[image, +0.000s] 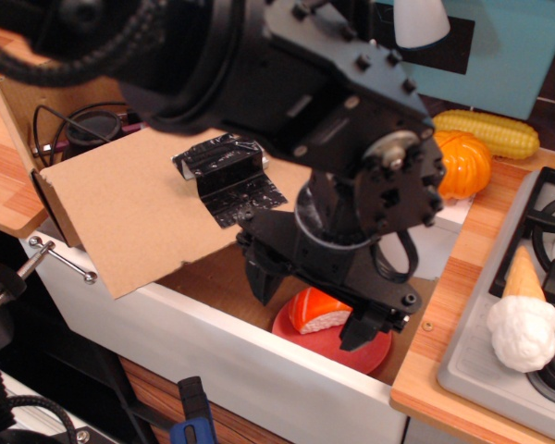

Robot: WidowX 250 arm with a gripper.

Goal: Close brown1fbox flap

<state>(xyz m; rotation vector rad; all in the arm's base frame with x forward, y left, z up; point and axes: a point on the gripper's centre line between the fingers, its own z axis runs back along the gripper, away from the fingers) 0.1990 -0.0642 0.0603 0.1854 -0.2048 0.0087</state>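
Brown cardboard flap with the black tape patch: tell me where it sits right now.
The brown cardboard flap slopes across the left-centre of the view, over the white sink edge, left of the black gripper and the red plate.

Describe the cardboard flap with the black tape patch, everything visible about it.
The flap is a wide, plain brown corrugated cardboard panel, hinged at the box's front edge and slanting out over the opening, not lying flat. A crumpled black tape patch sits near its upper right. Its lower corner overhangs the white edge. The arm hides its right end; no contact is visible.
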